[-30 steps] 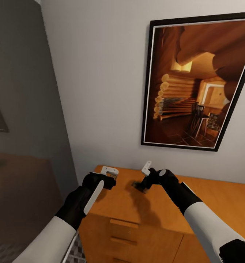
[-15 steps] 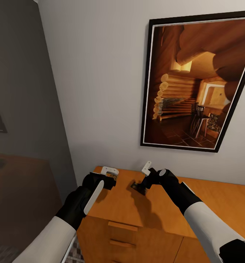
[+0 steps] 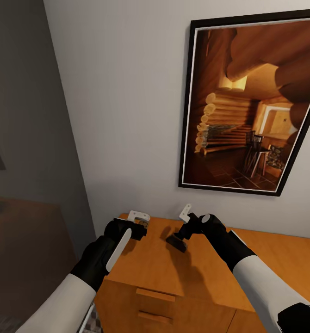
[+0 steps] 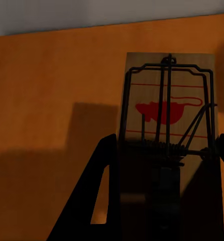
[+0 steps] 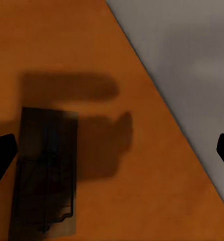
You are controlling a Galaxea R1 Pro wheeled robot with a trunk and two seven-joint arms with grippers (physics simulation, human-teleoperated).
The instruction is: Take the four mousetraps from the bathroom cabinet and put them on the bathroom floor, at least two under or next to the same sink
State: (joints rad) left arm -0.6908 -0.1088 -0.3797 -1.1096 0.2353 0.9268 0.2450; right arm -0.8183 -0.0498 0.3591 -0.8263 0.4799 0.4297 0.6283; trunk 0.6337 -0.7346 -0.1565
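At the left, the left hand hung over the far left corner of the cabinet, whose flat top served as the bench. Its wrist view showed a mousetrap between the two dark fingers: a tan board with a red mouse print and a black wire bail. The board ran straight out along the fingers, most likely so that it could later be laid flat on the floor without being turned. The hand appeared closed on this trap, with the orange wood lying some way beneath it.

Further right, the right hand was angled down toward the middle of the cabinet top. A second mousetrap showed as a small dark shape just under it. In the right wrist view that trap lay in shadow, close by one fingertip. The other fingertip stood far across the picture, so the hand was spread wide and gripped nothing. From the poor light I could not tell whether the trap rested on the wood or sat slightly off it.

Above the cabinet a framed picture of a log interior hung on the pale wall. The drawers below were shut. No trap had yet reached the floor.
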